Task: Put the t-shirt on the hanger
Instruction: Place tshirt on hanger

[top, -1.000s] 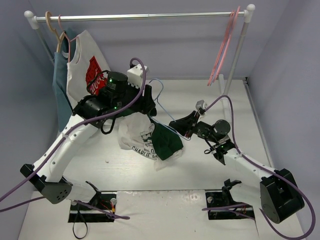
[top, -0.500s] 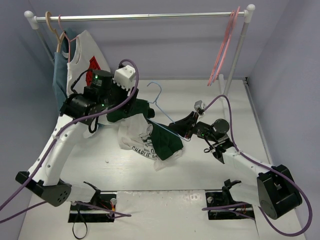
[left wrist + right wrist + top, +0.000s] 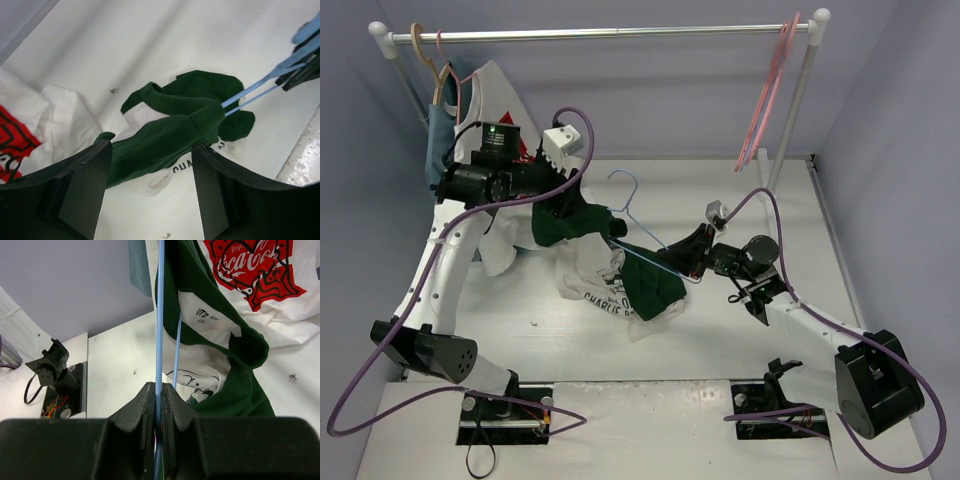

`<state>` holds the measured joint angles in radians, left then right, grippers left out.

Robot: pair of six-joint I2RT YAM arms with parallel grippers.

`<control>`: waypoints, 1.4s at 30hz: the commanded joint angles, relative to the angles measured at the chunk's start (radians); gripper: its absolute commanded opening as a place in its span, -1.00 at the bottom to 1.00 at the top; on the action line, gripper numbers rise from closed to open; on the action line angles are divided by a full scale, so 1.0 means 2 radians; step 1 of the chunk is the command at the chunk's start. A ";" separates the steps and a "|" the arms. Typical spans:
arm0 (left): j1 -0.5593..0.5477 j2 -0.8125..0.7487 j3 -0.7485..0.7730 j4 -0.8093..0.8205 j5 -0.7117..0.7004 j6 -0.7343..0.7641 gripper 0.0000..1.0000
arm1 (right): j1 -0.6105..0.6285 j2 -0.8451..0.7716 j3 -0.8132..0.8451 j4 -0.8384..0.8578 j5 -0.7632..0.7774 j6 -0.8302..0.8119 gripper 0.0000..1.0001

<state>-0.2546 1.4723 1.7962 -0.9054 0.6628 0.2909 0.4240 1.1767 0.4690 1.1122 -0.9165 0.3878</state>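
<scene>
Between the left gripper's [image 3: 151,146] matt black plastic fingers [image 3: 82,190], the t-shirt [image 3: 165,135] is soft, dull knit cloth. The hanger [image 3: 160,315], nipped in the right gripper [image 3: 159,401], is smooth and faintly glossy, probably coated wire. The table [image 3: 125,45] beneath both is matt white, lightly speckled.

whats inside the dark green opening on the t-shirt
The thin light blue wire hanger enters it; how far it reaches inside the green-and-white t-shirt is covered by fabric.

The white table [image 3: 720,330] carried a crumpled t-shirt [image 3: 595,282] near the centre of the frame, partly resting on it. At left, the hem of a white shirt [image 3: 498,252] lay on it, and a rack post [image 3: 788,125] stood at upper right.
</scene>
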 commanded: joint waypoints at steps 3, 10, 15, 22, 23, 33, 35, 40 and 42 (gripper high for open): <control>0.004 0.012 0.028 -0.021 0.107 0.046 0.28 | -0.003 -0.006 0.042 0.045 -0.023 -0.011 -1.00; 0.005 0.009 -0.020 -0.029 0.126 0.061 0.17 | -0.003 -0.005 0.052 0.037 -0.026 -0.014 -1.00; 0.005 -0.008 -0.047 -0.001 0.120 0.046 -0.29 | -0.004 0.000 0.056 0.037 -0.029 -0.013 -1.00; 0.005 -0.010 -0.052 -0.005 0.181 0.041 -0.42 | -0.003 0.011 0.068 0.035 -0.043 -0.004 -1.00; 0.003 -0.011 -0.054 -0.005 0.187 0.039 -0.42 | -0.003 0.011 0.069 0.033 -0.046 -0.004 -1.00; -0.003 -0.016 -0.067 -0.004 0.228 0.034 -0.31 | -0.003 0.031 0.100 0.025 -0.063 0.002 -1.00; -0.005 -0.015 -0.064 -0.004 0.232 0.032 -0.29 | -0.003 0.033 0.105 0.025 -0.063 0.002 -1.00; -0.014 -0.015 -0.066 -0.003 0.235 0.028 -0.31 | -0.003 0.043 0.112 0.018 -0.063 0.002 -1.00; -0.016 -0.018 -0.070 0.002 0.232 0.024 -0.44 | -0.001 0.050 0.116 0.008 -0.059 0.002 -1.00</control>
<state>-0.2646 1.4788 1.6543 -0.9234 1.0576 0.3538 0.4141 1.2724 0.6201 1.0187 -1.0645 0.3855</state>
